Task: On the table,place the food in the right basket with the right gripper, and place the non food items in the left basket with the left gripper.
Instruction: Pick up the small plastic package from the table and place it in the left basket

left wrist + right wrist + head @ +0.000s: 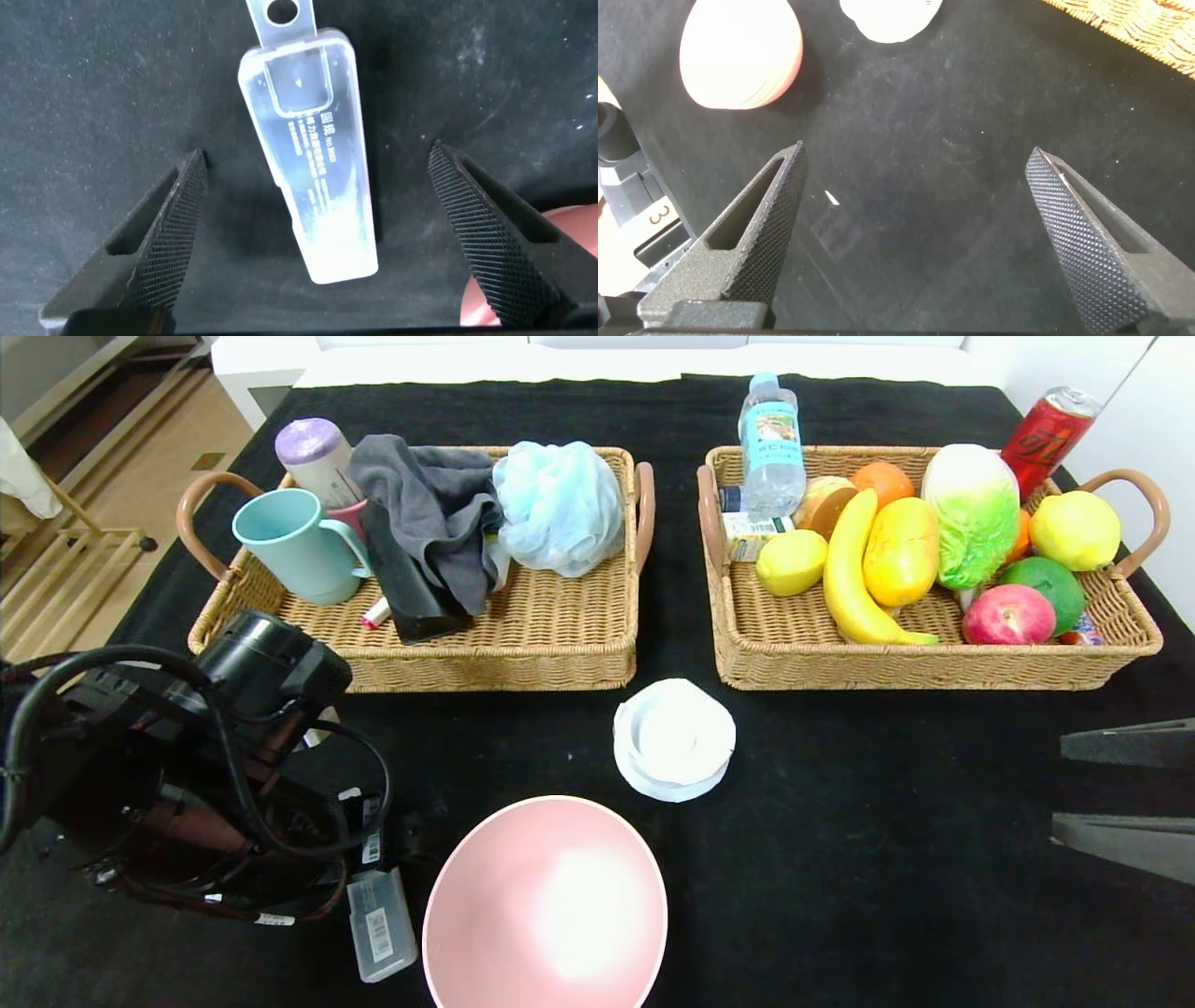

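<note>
Clear plastic case (313, 159) lies flat on the black bench (840, 859), and the left gripper (318, 243) hangs right over it, jaws spread wide on either side, touching nothing. Beside it sit a pink bowl (546, 905) and a white lid (674, 737). The right gripper (915, 243) hovers over bare cloth, jaws wide and empty. The right basket (934, 663) holds lemon (791, 562), bottle (772, 448) and more fruit; the left basket (523, 658) holds a mug (297, 543) and cloth (434, 513).

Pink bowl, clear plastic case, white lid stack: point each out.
pink bowl (545, 905), head view, inner bottom.
clear plastic case (313, 168), left wrist view, middle of its flat face.
white lid stack (674, 737), head view, top centre.
</note>
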{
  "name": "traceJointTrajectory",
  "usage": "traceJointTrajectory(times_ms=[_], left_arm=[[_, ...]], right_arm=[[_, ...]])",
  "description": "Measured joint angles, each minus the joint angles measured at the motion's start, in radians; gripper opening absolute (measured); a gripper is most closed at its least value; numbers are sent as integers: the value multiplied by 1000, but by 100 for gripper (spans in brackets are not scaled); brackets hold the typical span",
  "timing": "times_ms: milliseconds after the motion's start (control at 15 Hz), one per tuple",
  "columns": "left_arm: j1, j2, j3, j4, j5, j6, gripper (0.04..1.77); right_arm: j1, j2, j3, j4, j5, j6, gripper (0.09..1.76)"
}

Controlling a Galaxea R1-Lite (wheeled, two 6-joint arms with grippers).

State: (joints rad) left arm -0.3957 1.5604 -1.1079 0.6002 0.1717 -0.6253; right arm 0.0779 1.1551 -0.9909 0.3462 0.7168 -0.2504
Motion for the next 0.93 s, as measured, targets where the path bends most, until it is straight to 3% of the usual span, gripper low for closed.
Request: traceJointTrajectory(times_ms=[133,333,667,933], left_arm=[[6,3,2,0,0,0,172],[9,4,4,7,6,0,123],[7,3,4,6,0,0,68],[7,0,4,5,-1,-1,65]], right_arm=[[0,0,0,0,0,0,171],[0,0,0,0,0,1,171],[0,0,0,0,0,0,171],[0,0,1,0,0,0,171]])
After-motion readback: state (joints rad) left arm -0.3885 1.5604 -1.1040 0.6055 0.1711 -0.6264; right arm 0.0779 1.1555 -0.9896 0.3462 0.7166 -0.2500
